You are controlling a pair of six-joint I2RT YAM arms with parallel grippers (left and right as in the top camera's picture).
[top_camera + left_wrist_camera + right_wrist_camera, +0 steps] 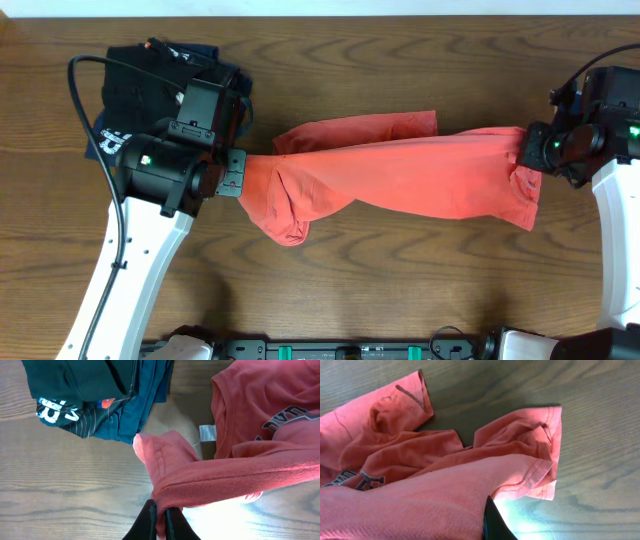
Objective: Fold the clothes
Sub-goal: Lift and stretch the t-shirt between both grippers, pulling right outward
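- Coral-red cotton T-shirt [400, 175] hangs stretched between the two arms across the middle of the counter [400, 300]. It is bunched into a loose band, and one lobe droops toward the near edge.
- The left end effector [237, 172] is clamped narrow on one end of the T-shirt, just beside the stack of dark folded garments [140, 80].
- The right end effector [528, 150] is pinched tight on the opposite end. A hem corner hangs below it.
- Risk: the fabric is gathered, not spread. Laying it down in this state would likely trap creases and twisted layers in the fold.
- Risk: each grip appears to take only a small bite of cloth. Added tension could pull an edge free and drop one end.
- Risk: the left end sits near the dark stack. A sideways swing could drag or disturb it.
- Surface: dark wood grain, flat, with mild glare in the wrist views.
- Room: only a pale strip [400, 5] shows beyond the far edge. Nothing more can be told.
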